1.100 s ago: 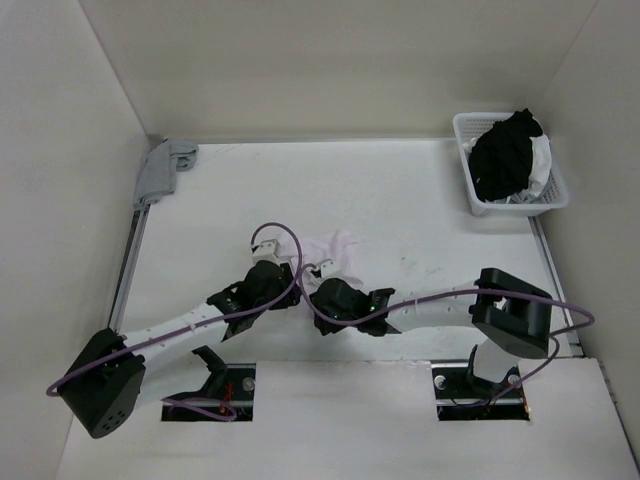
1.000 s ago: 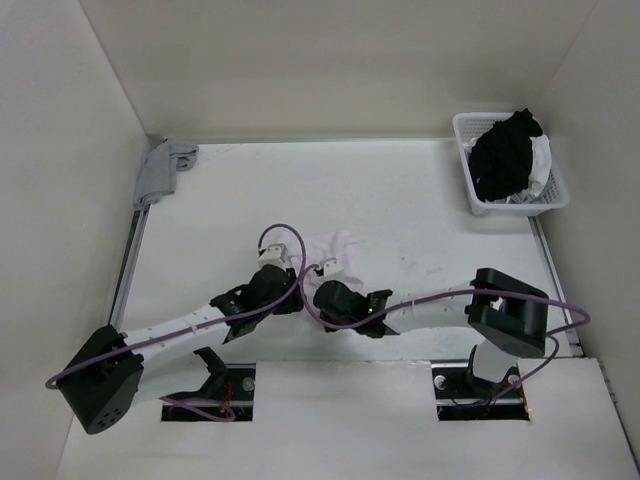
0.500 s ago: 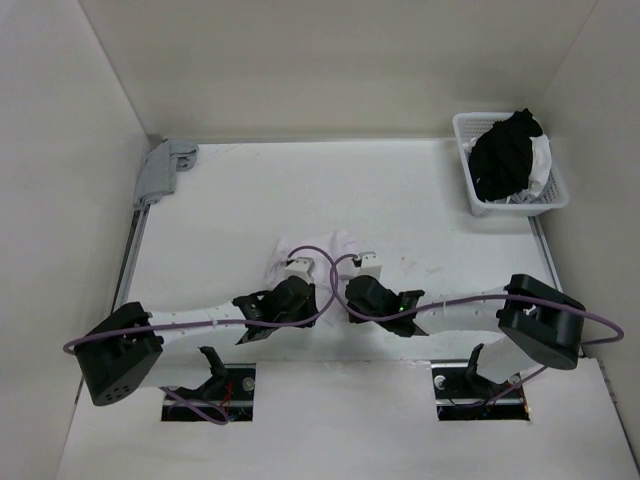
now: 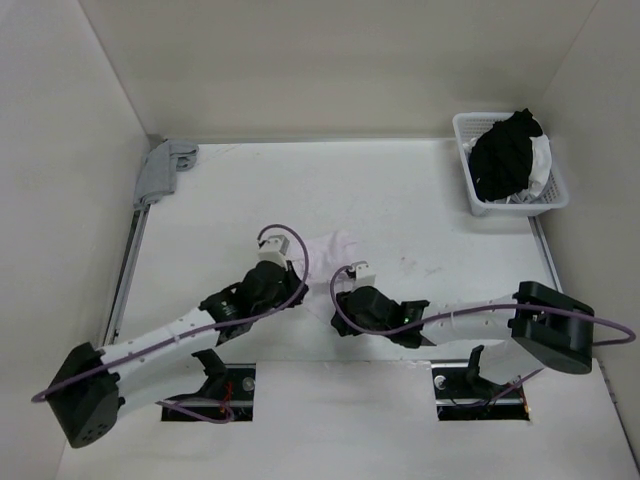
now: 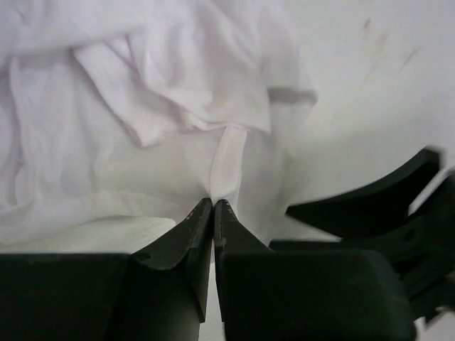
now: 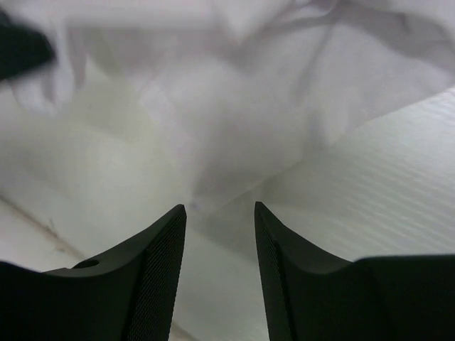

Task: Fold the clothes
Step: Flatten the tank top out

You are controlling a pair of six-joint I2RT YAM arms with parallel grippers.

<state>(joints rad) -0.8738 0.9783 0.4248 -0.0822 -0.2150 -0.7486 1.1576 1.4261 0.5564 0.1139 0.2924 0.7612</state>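
Note:
The clothes (image 4: 333, 244) are one crumpled white garment lying bunched near the middle of the table, just beyond both grippers. My left gripper (image 4: 296, 277) sits at its near left edge. In the left wrist view this gripper (image 5: 213, 202) is shut, with a raised fold of the clothes (image 5: 149, 135) pinched at its tips. My right gripper (image 4: 341, 287) is at the near right edge. In the right wrist view it (image 6: 220, 207) stands open, the hem of the clothes (image 6: 234, 106) just ahead of its tips and nothing between them.
A white basket (image 4: 464, 128) at the back right holds a black garment bundle (image 4: 505, 150). A small grey cloth (image 4: 166, 165) lies at the back left, at the head of a metal rail (image 4: 125, 270). White walls enclose the table.
Left jaws closed on a fold of the clothes; right jaws opened. Both grippers shifted left from half a second ago, and the garment is more bunched.

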